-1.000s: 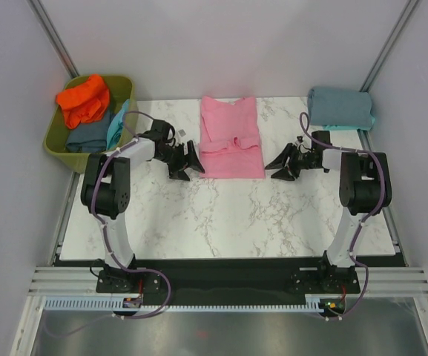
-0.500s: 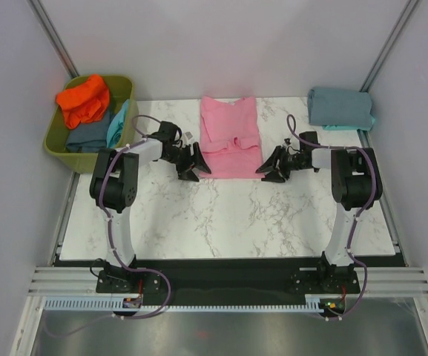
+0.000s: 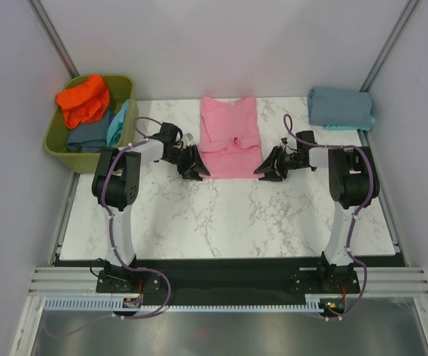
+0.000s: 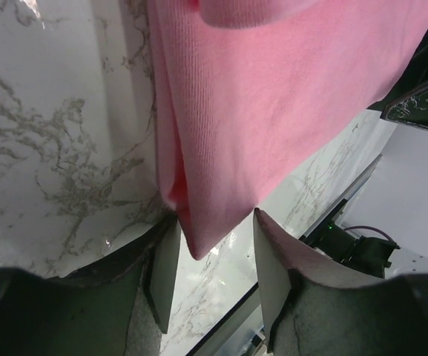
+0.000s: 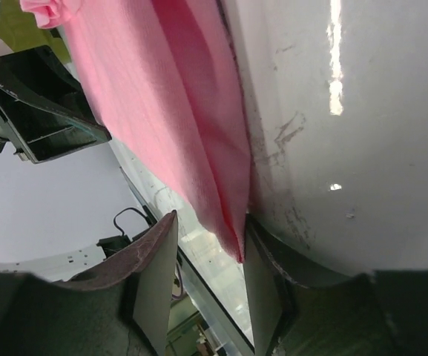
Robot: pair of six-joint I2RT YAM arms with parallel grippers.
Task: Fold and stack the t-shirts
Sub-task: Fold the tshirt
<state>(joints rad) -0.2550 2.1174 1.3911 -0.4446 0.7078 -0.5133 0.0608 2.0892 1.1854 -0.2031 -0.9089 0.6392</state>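
Observation:
A pink t-shirt, folded lengthwise, lies flat at the middle back of the marble table. My left gripper sits low at its near left corner. In the left wrist view the pink shirt has its corner tip between the open jaws of the left gripper, close to the left finger. My right gripper is at the near right corner. There the pink shirt has its corner resting against one finger of the open right gripper. A folded grey-blue t-shirt lies at the back right.
An olive-green tub stands off the table's back left corner. It holds an orange t-shirt, a slate-blue one and a turquoise one. Grey walls close in the table on three sides.
Both grippers have slid inward along the table to the pink t-shirt's near corners. Their jaws have narrowed, the left more than the right. The shirt has not moved.

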